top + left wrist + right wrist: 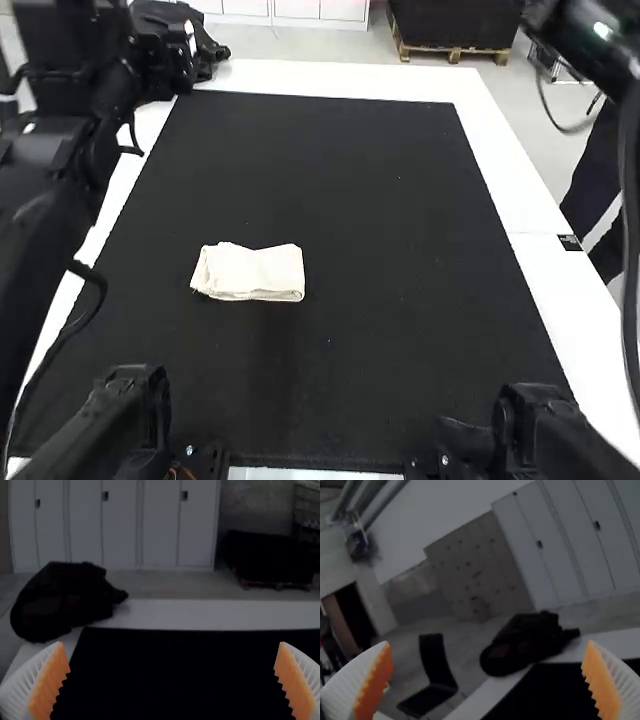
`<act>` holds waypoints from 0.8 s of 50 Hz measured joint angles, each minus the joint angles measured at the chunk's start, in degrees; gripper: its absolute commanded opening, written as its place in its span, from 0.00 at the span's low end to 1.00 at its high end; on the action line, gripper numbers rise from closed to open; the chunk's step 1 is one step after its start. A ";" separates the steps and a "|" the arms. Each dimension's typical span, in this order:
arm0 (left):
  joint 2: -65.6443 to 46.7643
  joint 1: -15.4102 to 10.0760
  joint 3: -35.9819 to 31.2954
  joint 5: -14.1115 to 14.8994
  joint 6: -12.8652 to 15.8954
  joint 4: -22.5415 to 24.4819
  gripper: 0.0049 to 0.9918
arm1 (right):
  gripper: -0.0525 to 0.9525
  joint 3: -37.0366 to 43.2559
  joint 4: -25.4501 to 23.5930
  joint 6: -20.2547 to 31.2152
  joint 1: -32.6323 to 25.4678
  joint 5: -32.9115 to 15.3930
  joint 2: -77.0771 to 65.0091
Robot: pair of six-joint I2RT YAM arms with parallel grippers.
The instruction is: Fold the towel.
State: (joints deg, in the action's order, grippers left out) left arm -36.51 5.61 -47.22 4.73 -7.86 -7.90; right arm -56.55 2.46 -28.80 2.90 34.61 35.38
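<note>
The white table (490, 120) spreads below and ahead of both the left pincer (168, 60) and the right pincer (545, 18). The black mat (360, 190) covers most of it, running beneath and between the two pincers. Beyond the left pincer, off to its left, a black bag-like bundle (208, 55) sits on the table's far corner; it lies ahead of the right pincer, across the table. The cream towel (250, 272), the task's thing, lies on the mat, lower than both pincers, nearer the left one and touching neither. It is folded into a compact rectangle, with stacked layers along the near edge; the number of folds I cannot tell. Each pincer has its fingers spread wide, nothing between them.
</note>
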 measured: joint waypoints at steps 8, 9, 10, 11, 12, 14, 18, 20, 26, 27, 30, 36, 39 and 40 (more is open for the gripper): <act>7.02 0.00 0.20 -0.02 -0.66 -0.11 0.97 | 0.96 5.20 0.15 -2.60 -1.14 -0.07 -12.98; 8.13 0.00 0.31 -0.02 -0.68 -0.11 0.97 | 0.96 5.66 0.11 -2.80 -1.16 -0.13 -14.27; 9.11 0.00 0.46 -0.02 -0.79 -0.09 0.97 | 0.96 6.08 0.04 -3.06 -1.16 -0.26 -15.58; 10.32 0.02 0.66 -0.02 -0.81 -0.02 0.97 | 0.96 6.71 -0.17 -3.39 -1.16 -0.48 -17.81; 11.50 0.00 0.83 -0.02 -0.83 -0.07 0.97 | 0.96 7.02 -0.46 -3.52 -1.18 -0.59 -19.17; 13.70 0.00 1.11 -0.04 -0.96 -0.07 0.97 | 0.96 7.39 -1.20 -3.65 -1.33 -0.81 -21.49; 18.10 0.00 1.97 -0.04 -1.05 0.00 0.97 | 0.96 7.91 -2.99 -3.61 -2.71 -1.46 -26.34; 20.15 0.02 2.54 -0.26 -1.05 0.09 0.97 | 0.96 8.04 -3.61 -3.45 -3.39 -1.88 -28.06; 27.02 0.02 5.31 -1.20 -1.09 1.46 0.97 | 0.96 8.02 -4.52 -1.64 -4.44 -4.57 -32.63; 28.28 0.02 5.81 -1.44 -1.11 1.73 0.97 | 0.96 8.02 -4.50 -1.40 -4.50 -5.03 -33.14; 31.95 0.02 6.97 -2.01 -1.20 2.19 0.97 | 0.96 7.39 -5.66 0.20 -4.52 -7.08 -34.64; 36.50 0.02 7.28 -2.93 -1.22 1.51 0.97 | 0.96 5.22 -6.86 3.96 -4.52 -12.33 -34.93; 36.41 0.00 6.91 -3.63 -1.07 0.66 0.97 | 0.96 4.70 -6.95 6.58 -4.52 -15.93 -34.93; 36.44 0.00 6.93 -4.07 -0.98 -0.11 0.97 | 0.96 4.72 -6.93 7.37 -4.52 -17.03 -34.95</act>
State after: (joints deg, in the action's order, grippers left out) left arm -0.08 5.61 -40.29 0.67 -8.84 -8.01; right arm -51.83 -4.47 -21.43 -1.63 17.58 0.43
